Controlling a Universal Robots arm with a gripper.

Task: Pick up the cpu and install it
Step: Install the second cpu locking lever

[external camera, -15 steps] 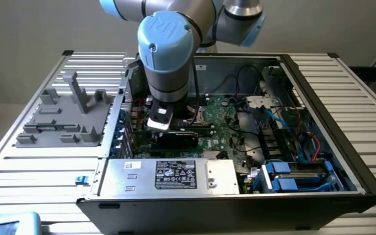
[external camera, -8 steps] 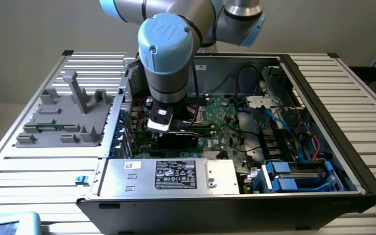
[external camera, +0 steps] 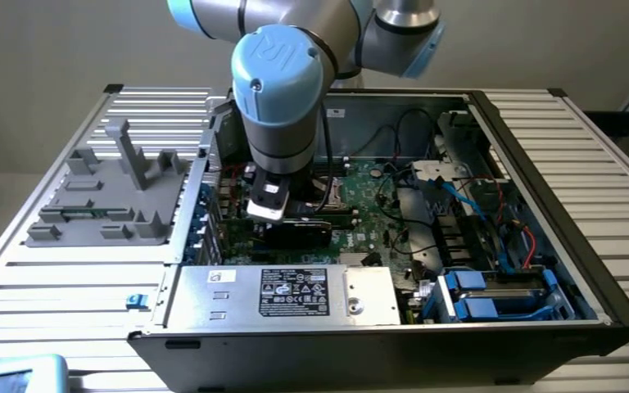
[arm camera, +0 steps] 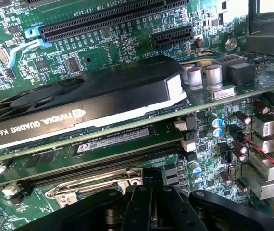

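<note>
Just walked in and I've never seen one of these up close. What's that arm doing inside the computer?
A robot arm is reaching down into an open computer case, working on the task of fitting a cpu. Its gripper is shut and sits low over the motherboard, right by the metal socket frame, next to the black graphics card. From these views I can't tell whether it holds the chip.

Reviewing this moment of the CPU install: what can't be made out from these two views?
- The fingertips: in the wrist view the fingers cover their own tips.
- CPU socket: mostly hidden behind the gripper body in the wrist view.
- Exterior view: the arm blocks the gripper tip and the board beneath.
- Power supply label: text too small.
</note>
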